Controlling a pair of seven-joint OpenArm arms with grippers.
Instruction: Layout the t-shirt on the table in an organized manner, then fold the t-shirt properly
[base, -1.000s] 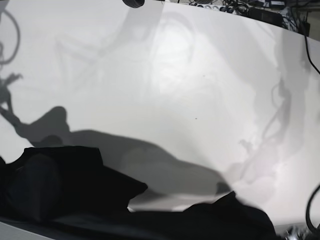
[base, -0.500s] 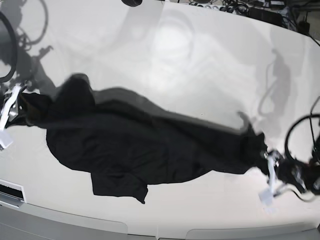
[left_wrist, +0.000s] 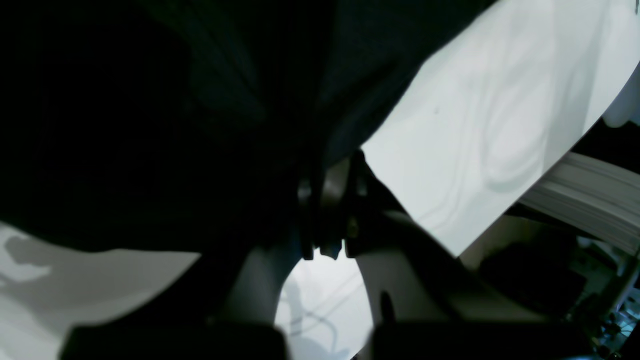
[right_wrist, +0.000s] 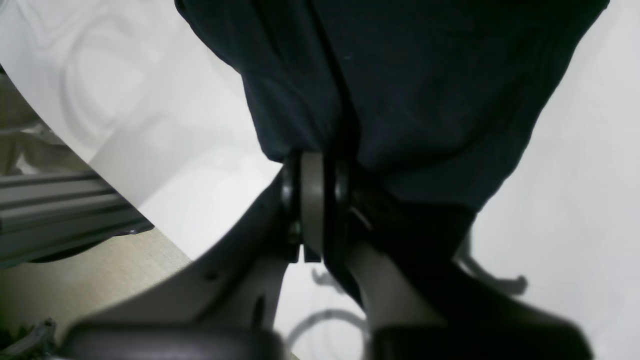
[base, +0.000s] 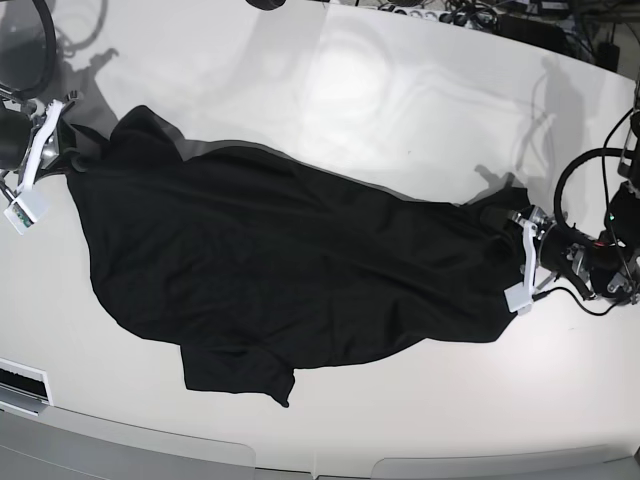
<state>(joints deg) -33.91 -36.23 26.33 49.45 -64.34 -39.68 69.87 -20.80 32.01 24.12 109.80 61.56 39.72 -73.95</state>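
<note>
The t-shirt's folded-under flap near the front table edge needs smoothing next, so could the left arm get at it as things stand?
Probably not yet: the left end effector is shut on the t-shirt at its far end. The bare table leaves the way to the flap free once it lets go.

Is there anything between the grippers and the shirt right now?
Nothing visible. The left gripper is shut on the shirt at one end, and the right gripper is on the cloth at the other end. The shirt lies spread on the table.
</note>
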